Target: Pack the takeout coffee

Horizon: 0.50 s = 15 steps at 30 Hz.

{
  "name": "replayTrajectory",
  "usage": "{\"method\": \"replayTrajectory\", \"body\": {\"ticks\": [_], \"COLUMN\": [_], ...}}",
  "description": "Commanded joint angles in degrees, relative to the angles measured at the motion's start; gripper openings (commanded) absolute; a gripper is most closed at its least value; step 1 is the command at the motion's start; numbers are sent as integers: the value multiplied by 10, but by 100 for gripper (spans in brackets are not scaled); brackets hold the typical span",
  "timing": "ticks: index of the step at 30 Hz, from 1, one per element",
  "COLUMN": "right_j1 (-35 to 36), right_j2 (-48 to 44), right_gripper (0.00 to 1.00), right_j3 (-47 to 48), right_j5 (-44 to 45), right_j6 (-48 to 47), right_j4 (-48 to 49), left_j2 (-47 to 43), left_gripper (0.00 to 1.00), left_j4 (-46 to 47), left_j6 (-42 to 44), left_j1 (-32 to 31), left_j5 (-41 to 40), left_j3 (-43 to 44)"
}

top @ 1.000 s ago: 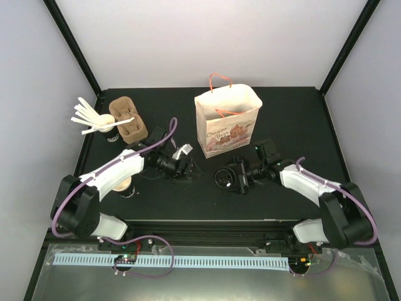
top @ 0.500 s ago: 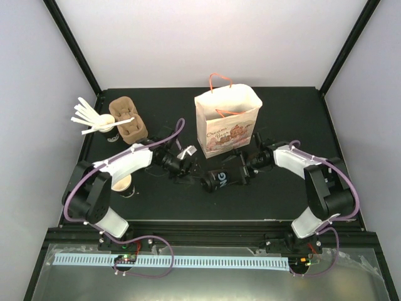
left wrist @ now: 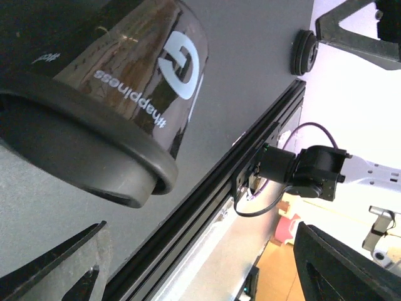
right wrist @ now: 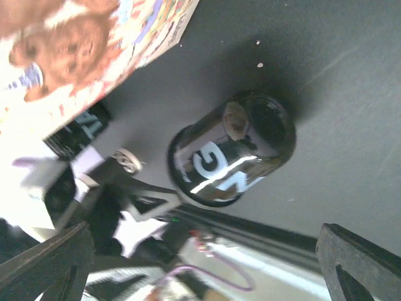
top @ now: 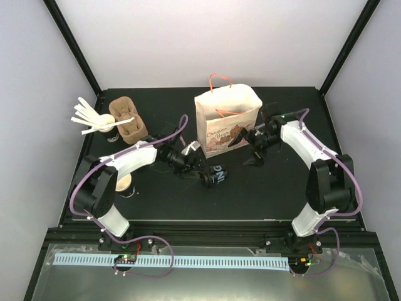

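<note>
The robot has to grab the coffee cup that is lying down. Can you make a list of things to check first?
1. Coffee cup standing up: not ok, it lies on its side on the table.
2. Lid on the cup: ok, as far as the left wrist view shows.
3. Left gripper open and right at the cup: ok.
4. Right gripper open, empty and away from the cup: ok.
5. Bag upright with its top open: ok.
6. No coffee spilled: cannot tell on the dark table.
</note>
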Motion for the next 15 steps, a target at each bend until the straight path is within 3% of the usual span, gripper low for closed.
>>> {"method": "replayTrajectory", "body": {"ticks": [1, 4, 9, 12, 15], "right_j1": [26, 71, 218, 306, 323], "right_j2": [-46, -113, -185, -198, -186], "right_gripper": [98, 100, 100, 100, 100], "right_j3": [-10, -41, -75, -79, -61], "right_j5": [61, 104, 333, 412, 422], "right_j6": [-259, -305, -329, -346, -356], "right_j4": [-51, 17, 96, 131, 132], "left_j2": [-13, -32, -112, -153, -155], "left_gripper": [81, 79, 78, 65, 56], "left_j4": [29, 23, 34, 45, 33], "left_j6": [-19, -22, -52, -62, -46], "left_j1": [6, 12, 63, 94, 102], "left_j5": [5, -16, -51, -52, -47], "left_j3": [-13, -13, -52, -89, -112]}}
